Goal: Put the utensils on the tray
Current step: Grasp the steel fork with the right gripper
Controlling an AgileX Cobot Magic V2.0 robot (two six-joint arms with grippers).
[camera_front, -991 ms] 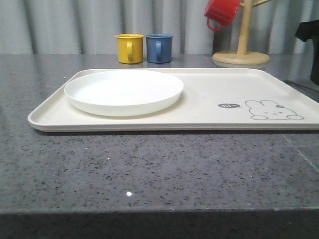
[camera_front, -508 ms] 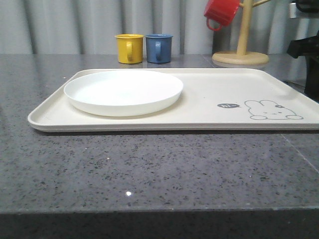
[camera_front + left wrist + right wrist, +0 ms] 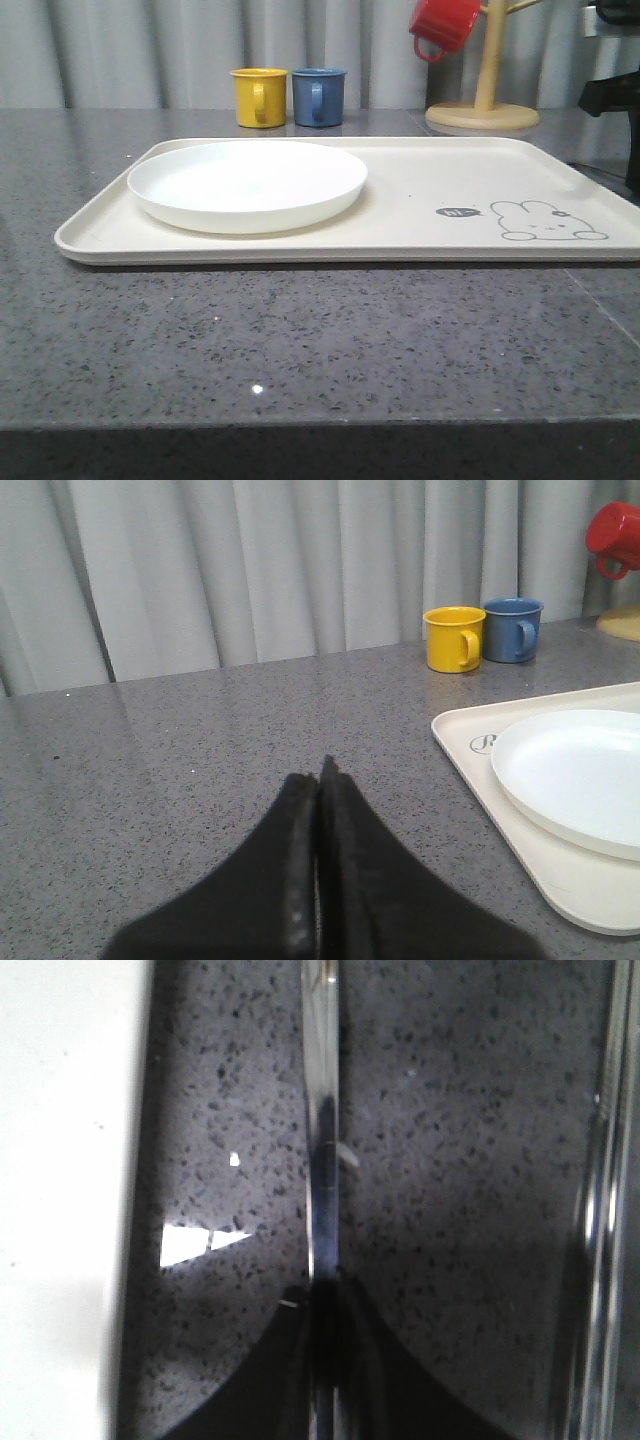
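Note:
The cream tray with a rabbit drawing lies across the counter, and the round white plate sits on its left half. My right gripper is shut on a slim shiny metal utensil handle just above the speckled counter beside the tray's rim; which utensil it is cannot be told. Another metal utensil lies along the counter close by. My left gripper is shut with nothing in it, over bare counter to the left of the tray and the plate.
A yellow mug and a blue mug stand behind the tray. A wooden mug tree carries a red mug at the back right. My right arm's dark body is at the far right edge.
The right arm's dark body has come further into the front view at the right edge. The tray and plate have shifted very slightly to the left.

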